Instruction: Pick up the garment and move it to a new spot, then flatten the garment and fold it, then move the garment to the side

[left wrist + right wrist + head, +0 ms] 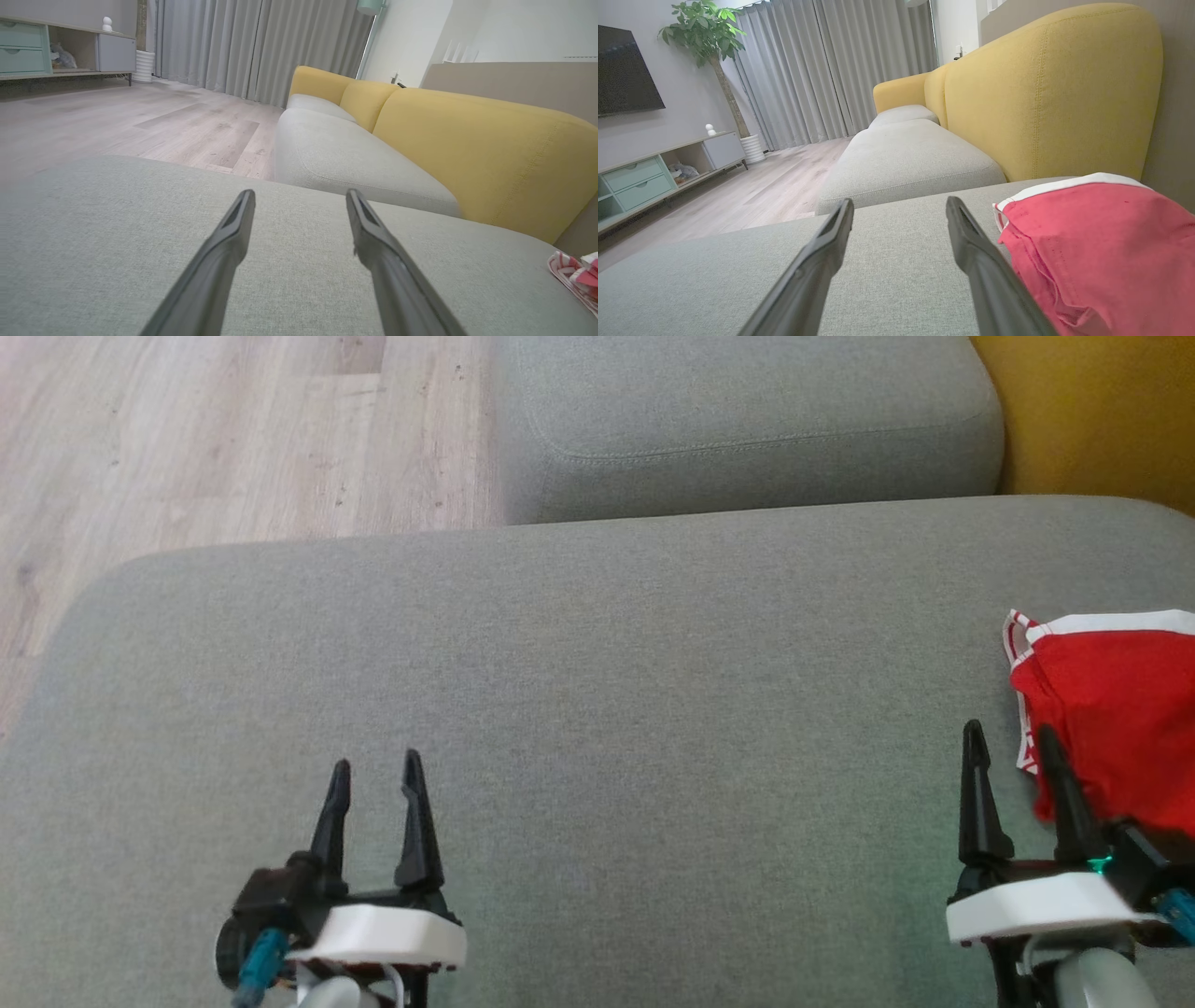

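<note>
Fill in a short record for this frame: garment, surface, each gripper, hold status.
garment: red with white trim, bunched, on the robot's right
surface: grey sofa seat
left gripper: open, empty, over bare seat
right gripper: open, empty, beside the garment's left edge
hold status: garment lies on the seat, unheld

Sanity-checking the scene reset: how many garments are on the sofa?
1. A red garment with white trim lies on the grey seat cushion at the far right, beside the right gripper. It runs off the head view's edge, so more could be hidden there.
</note>
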Available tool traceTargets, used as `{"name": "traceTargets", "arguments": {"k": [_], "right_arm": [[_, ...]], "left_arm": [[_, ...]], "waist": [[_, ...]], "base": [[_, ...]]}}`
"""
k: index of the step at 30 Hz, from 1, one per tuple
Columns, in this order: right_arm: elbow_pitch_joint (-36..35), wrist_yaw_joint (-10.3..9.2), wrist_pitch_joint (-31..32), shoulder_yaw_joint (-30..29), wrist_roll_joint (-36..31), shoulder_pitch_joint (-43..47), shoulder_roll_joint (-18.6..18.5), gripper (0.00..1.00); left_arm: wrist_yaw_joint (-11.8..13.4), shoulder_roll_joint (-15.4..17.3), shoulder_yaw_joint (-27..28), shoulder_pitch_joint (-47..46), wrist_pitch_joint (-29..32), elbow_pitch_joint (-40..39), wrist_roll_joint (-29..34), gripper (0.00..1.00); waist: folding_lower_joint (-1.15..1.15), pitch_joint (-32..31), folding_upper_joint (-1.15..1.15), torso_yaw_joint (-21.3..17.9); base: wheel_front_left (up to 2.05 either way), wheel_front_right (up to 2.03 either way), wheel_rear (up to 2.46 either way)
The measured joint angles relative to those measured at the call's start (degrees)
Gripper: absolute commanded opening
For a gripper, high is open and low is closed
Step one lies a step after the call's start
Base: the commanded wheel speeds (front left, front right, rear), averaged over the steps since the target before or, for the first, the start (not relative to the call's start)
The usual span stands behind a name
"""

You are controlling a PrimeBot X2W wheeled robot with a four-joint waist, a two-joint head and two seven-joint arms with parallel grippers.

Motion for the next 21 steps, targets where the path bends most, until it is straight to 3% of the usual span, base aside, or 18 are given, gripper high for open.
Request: {"name": "traceTargets", "arguments": {"k": [21], "right_arm": [[0.0,0.00,-0.2,0.2,-0.1,0.0,0.0,1.00]], "left_arm": [[-0.3,0.0,0.9,0.0,0.0,0.6,-1.9,1.00]], "waist": [[0.00,-0.1,0.00,-0.1]], "base": [[0.00,0.00,0.00]]}}
